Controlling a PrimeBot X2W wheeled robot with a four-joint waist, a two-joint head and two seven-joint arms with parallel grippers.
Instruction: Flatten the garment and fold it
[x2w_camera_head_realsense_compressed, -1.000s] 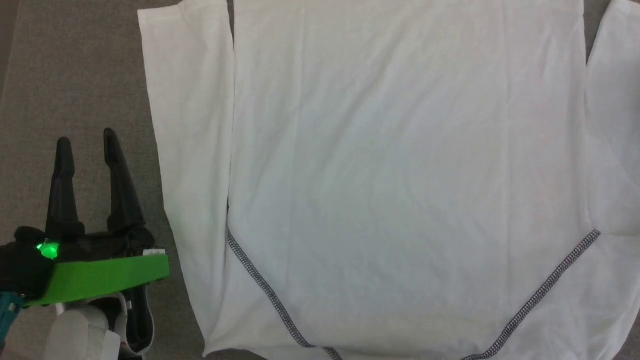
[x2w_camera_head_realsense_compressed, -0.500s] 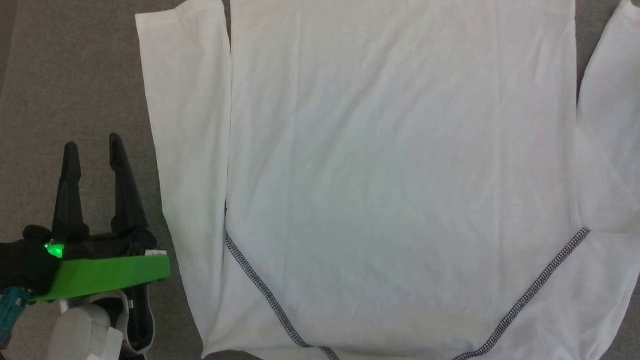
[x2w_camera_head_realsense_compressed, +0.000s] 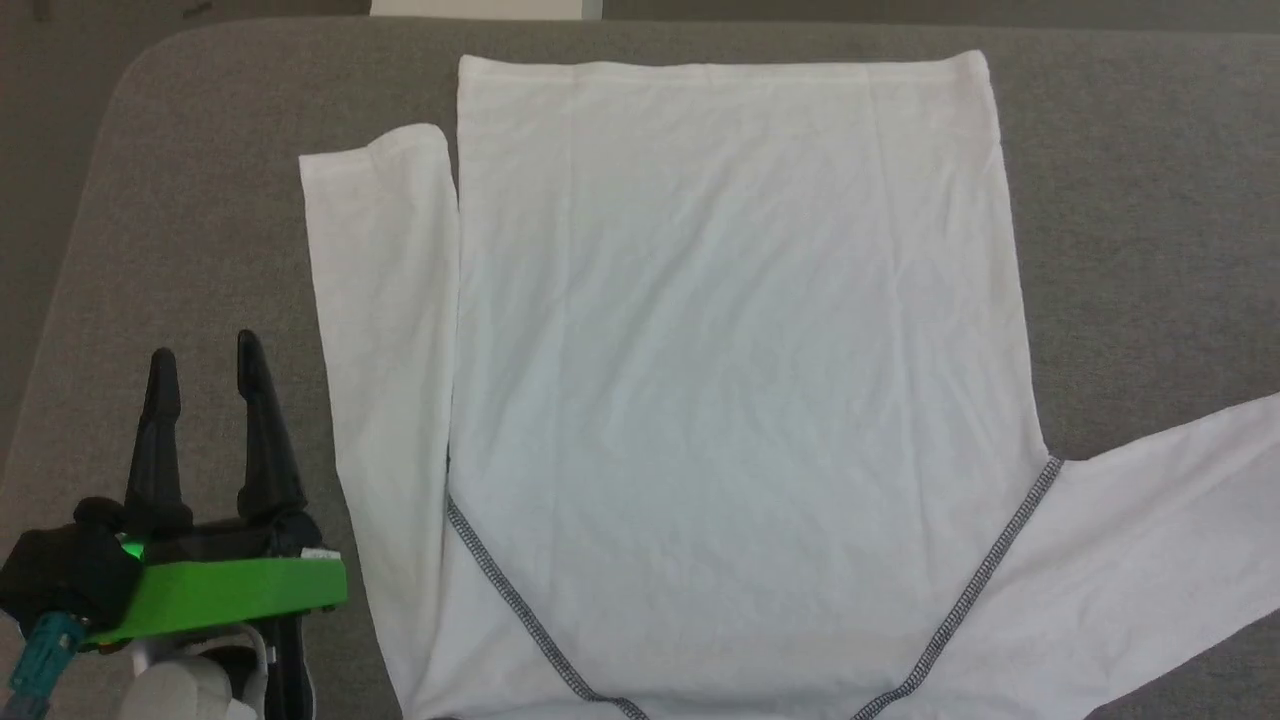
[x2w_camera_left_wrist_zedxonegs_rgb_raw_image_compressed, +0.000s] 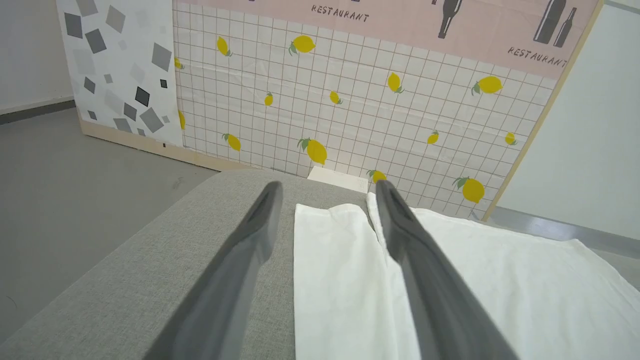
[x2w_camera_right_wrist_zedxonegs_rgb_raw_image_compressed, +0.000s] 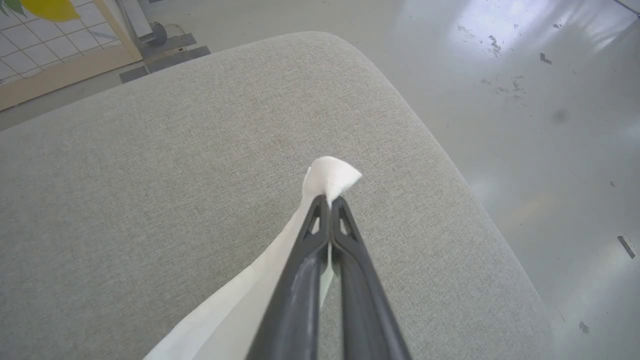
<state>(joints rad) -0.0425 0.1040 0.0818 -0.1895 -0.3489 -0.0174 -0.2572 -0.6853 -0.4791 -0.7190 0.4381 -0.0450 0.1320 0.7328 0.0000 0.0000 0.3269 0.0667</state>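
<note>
The garment (x2w_camera_head_realsense_compressed: 730, 350) is spread flat across the middle of the grey cushion (x2w_camera_head_realsense_compressed: 1150, 200), with its shoulder seams toward the cushion's near edge. One sleeve tip (x2w_camera_right_wrist_zedxonegs_rgb_raw_image_compressed: 334, 176) is clamped in the clenched right gripper (x2w_camera_right_wrist_zedxonegs_rgb_raw_image_compressed: 330, 200) near the cushion's right edge, apparently so that this sleeve can be folded inward. The left gripper (x2w_camera_head_realsense_compressed: 205, 347) is held with its jaws released over the cushion's left side, beside the other sleeve (x2w_camera_head_realsense_compressed: 385, 350), probably in readiness.

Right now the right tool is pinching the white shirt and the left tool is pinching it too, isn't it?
Not quite. The left tool is open and holds nothing; it sits beside the white shirt, as the head view shows. The right tool is indeed pinching the shirt.
</note>
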